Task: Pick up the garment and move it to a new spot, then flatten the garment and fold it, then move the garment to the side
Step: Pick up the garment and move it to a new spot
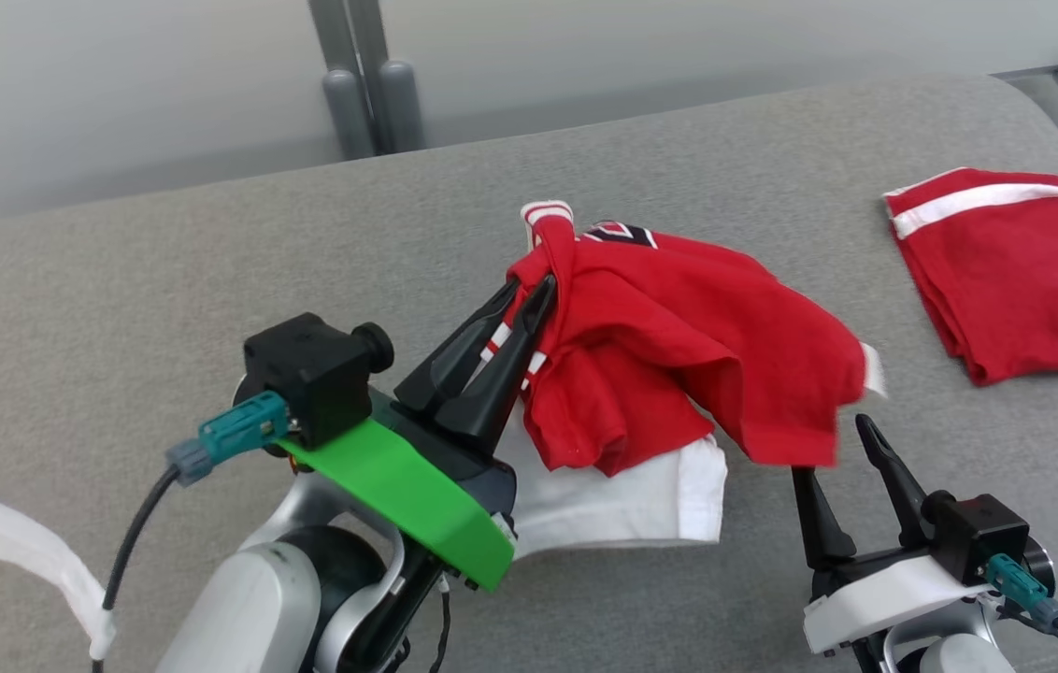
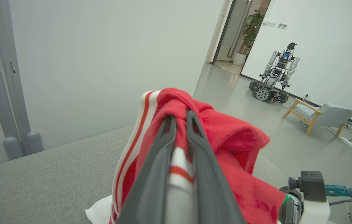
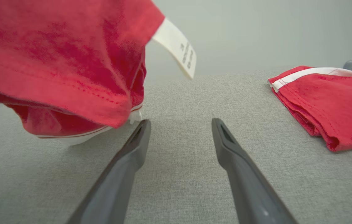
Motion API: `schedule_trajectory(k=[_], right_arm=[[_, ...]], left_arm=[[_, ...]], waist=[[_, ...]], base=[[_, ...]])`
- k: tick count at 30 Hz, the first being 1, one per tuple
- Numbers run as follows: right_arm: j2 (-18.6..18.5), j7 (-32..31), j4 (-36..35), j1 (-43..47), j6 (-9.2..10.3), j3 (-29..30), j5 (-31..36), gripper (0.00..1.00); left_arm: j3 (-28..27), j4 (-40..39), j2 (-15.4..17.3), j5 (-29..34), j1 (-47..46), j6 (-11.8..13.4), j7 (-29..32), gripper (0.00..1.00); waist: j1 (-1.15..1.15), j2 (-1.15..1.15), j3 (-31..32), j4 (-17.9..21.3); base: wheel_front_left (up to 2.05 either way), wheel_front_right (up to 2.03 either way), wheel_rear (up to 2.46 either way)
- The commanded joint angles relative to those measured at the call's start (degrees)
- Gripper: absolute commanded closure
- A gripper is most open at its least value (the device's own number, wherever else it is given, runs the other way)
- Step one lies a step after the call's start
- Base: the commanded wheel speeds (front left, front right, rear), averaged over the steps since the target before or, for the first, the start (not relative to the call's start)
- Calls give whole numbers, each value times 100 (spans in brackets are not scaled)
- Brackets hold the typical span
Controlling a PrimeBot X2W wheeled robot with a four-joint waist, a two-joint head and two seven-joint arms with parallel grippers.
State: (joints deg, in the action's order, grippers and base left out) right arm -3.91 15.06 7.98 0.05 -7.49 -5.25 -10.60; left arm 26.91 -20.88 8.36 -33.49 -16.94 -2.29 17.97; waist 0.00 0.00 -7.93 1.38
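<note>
Aloft, left fingers [image 1: 501,374] clamp the garment [image 1: 679,318]; right fingers [image 1: 889,477] spread, level.

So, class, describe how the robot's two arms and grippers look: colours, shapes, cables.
Both have two long, tapering dark fingers. The left gripper sits on a bright green bracket with a boxy black camera, teal plug and black cable; its forearm is silver-grey. The right gripper has a white bracket, same camera and plug.

Robotics lab: another wheeled robot [image 2: 275,76] stands by a bare white wall [image 2: 325,37]
</note>
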Motion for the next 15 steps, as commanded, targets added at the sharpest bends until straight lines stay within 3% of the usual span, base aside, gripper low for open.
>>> schedule_trajectory(k=[1, 5, 12, 13, 14, 15], right_arm=[[31, 16, -5, 93, 0, -2, -30, 0], [51, 16, 3, 132, 0, 36, -53, 0], [84, 16, 55, 208, 0, 9, -96, 0], [86, 16, 59, 208, 0, 10, -96, 0], [86, 16, 65, 212, 0, 13, -93, 0], [88, 16, 79, 225, 0, 18, -86, 0]], left_arm=[[21, 104, -5, 1, 89, 60, 30, 100], [32, 942, 11, 57, 159, 144, -21, 100], [-238, 3454, 54, 37, 37, 55, -639, 100], [-237, 3783, 37, 28, 4, -30, -806, 87], [-236, 4057, 72, 113, -23, -50, -942, 36], [-236, 4369, 125, 215, -49, -54, -1141, 0]], waist=[[0, 0, 278, 555], [0, 0, 235, 782], [0, 0, 180, 974], [0, 0, 183, 979], [0, 0, 187, 978], [0, 0, 201, 971]], base=[[0, 0, 0], [0, 0, 0], [0, 0, 0], [0, 0, 0], [0, 0, 0], [0, 0, 0]])
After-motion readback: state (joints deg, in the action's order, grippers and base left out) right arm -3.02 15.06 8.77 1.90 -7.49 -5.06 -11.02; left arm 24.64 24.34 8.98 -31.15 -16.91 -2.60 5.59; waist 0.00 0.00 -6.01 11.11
